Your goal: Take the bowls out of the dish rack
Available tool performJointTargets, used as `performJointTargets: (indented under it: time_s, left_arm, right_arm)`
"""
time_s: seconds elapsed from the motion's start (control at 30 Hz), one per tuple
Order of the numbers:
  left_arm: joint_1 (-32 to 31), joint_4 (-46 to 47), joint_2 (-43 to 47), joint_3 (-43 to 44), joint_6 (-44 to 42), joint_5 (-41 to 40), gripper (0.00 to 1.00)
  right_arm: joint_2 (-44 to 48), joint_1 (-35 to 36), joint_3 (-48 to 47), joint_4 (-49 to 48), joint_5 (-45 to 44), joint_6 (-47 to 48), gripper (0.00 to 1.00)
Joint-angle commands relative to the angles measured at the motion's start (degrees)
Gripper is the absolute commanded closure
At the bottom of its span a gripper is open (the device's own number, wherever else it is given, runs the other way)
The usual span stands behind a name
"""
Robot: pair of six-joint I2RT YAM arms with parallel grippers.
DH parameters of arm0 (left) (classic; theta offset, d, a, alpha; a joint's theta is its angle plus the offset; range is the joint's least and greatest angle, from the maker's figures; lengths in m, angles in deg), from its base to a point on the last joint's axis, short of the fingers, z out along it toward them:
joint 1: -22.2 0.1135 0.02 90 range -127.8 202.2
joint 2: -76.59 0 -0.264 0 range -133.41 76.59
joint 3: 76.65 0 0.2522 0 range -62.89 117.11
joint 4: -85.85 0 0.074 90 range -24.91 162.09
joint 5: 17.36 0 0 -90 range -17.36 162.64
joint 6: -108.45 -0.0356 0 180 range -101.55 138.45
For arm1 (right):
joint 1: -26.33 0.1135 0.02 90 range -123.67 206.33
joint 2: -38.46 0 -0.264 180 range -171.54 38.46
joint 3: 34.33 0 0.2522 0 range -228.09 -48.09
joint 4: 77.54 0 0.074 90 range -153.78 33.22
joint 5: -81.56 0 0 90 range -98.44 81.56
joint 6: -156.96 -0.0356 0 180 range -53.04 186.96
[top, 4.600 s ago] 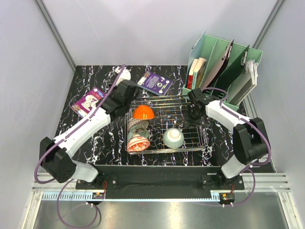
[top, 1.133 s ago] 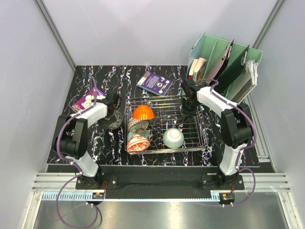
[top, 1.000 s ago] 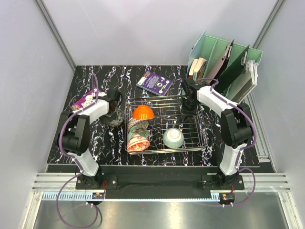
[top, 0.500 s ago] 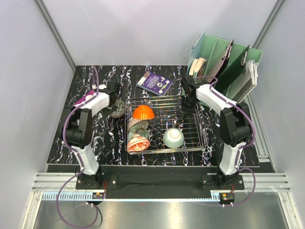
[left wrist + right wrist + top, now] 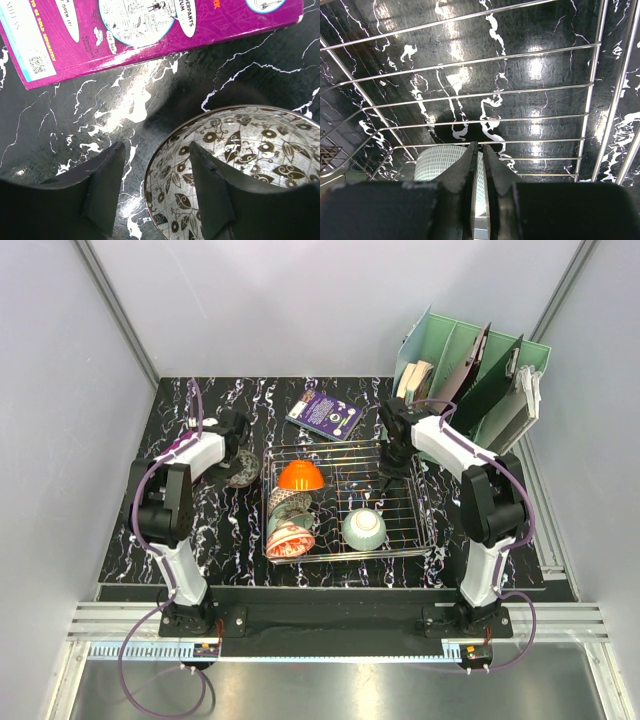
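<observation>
Left fingers (image 5: 105, 190) stand apart astride the rim of the grey patterned bowl (image 5: 250, 155), which sits upright on the worktop (image 5: 75, 115) near a purple book (image 5: 150, 30). Right fingers (image 5: 465, 170) are pressed together, empty, above the dish rack (image 5: 400, 510). The rack holds the orange bowl (image 5: 299, 476), floral bowl (image 5: 290, 538) and pale green bowl (image 5: 364, 529).

You have the chrome wire dish rack (image 5: 410, 520) at the middle of the black marble table (image 5: 220, 530). In it, the plain orange ceramic bowl (image 5: 299, 476) sits back left. The red-pink floral bowl (image 5: 290, 540) lies before it, and the pale celadon bowl (image 5: 364, 529) sits front centre. Just left of the rack stands the grey leaf-patterned bowl (image 5: 241, 472), with a purple paperback (image 5: 150, 30) beside it. Behind the rack lies another purple book (image 5: 326, 414), and the mint-green file organizer (image 5: 470, 370) stands back right.
</observation>
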Motion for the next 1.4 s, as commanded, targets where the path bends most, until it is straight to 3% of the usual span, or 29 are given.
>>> performJointTargets:
  time_s: [0.0, 0.43, 0.57, 0.67, 0.77, 0.83, 1.0, 1.17, 1.27, 1.37]
  left_arm:
    - [0.45, -1.51, 0.61, 1.43, -0.64, -1.04, 0.40]
    - [0.53, -3.18, 20.90, 0.63, -5.20, -2.54, 0.33]
    - [-0.08, -1.17, 23.20, 3.44, -15.35, 3.25, 0.33]
    - [-3.41, 2.97, 25.13, 2.65, -26.33, 11.16, 0.35]
    - [-13.23, 3.50, 26.97, 1.25, -37.33, 10.05, 0.34]
    - [-21.68, 4.02, 29.43, -1.29, -39.65, 5.32, 0.34]
    - [-29.78, 6.13, 39.08, -6.56, -39.74, 5.72, 0.32]
    - [-34.87, 4.65, 41.57, -8.77, -45.00, 3.44, 0.31]
    - [-38.03, 3.07, 41.13, -7.03, -48.78, 9.66, 0.28]
    - [-42.16, 4.63, 39.30, -5.61, -51.25, 9.59, 0.27]
  right_arm:
    - [-0.92, -0.29, -2.67, 0.33, 0.13, -0.43, 0.85]
    - [-1.97, -0.29, -2.58, -2.13, 1.35, -2.54, 0.86]
    - [-1.71, -0.29, -3.81, -2.22, 2.06, -2.71, 0.81]
    - [-0.31, -0.29, -3.11, -2.57, 3.11, -2.80, 0.70]
    - [1.36, -0.29, -1.10, -2.83, 4.26, -3.15, 0.61]
    - [2.85, -0.29, 0.31, -3.27, 4.70, -3.50, 0.57]
    - [6.71, -0.29, 4.97, -5.03, 5.05, -5.61, 0.38]
    - [8.04, -0.29, 7.52, -6.17, 5.14, -6.23, 0.36]
    - [8.22, -0.29, 8.49, -6.87, 6.71, -6.84, 0.36]
    - [9.53, -0.29, 9.37, -7.93, 6.98, -7.63, 0.37]
